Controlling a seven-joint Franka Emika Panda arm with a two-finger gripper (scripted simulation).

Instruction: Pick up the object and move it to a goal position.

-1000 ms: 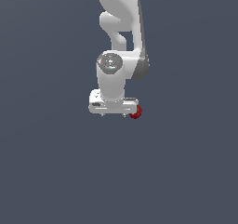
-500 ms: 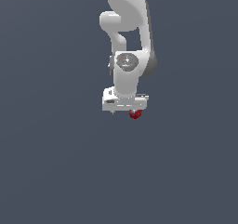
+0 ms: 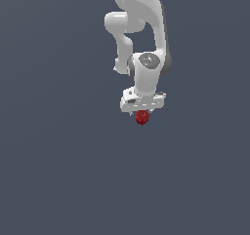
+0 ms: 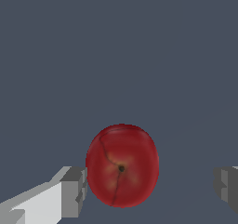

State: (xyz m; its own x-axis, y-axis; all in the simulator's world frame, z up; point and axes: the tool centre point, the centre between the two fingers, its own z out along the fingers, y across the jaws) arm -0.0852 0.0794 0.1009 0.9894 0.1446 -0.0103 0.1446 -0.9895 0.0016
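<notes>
The object is a small glossy dark-red apple-like ball [image 3: 142, 117] with a stem dimple, lying on the flat grey surface. In the exterior view it shows just under the white gripper [image 3: 142, 111], whose hand hangs straight above it. In the wrist view the ball [image 4: 122, 165] sits between the two grey fingertips [image 4: 73, 191], close to one and well apart from the other. The gripper [image 4: 151, 188] is open and holds nothing.
The white arm [image 3: 141, 29] reaches down from the top of the exterior view. A uniform dark grey surface [image 3: 58, 170] surrounds the ball. No goal marker shows in either view.
The arm has swung towards the exterior view's right and turned its hand, so the gripper now hangs over the ball instead of beside it. The ball has not moved.
</notes>
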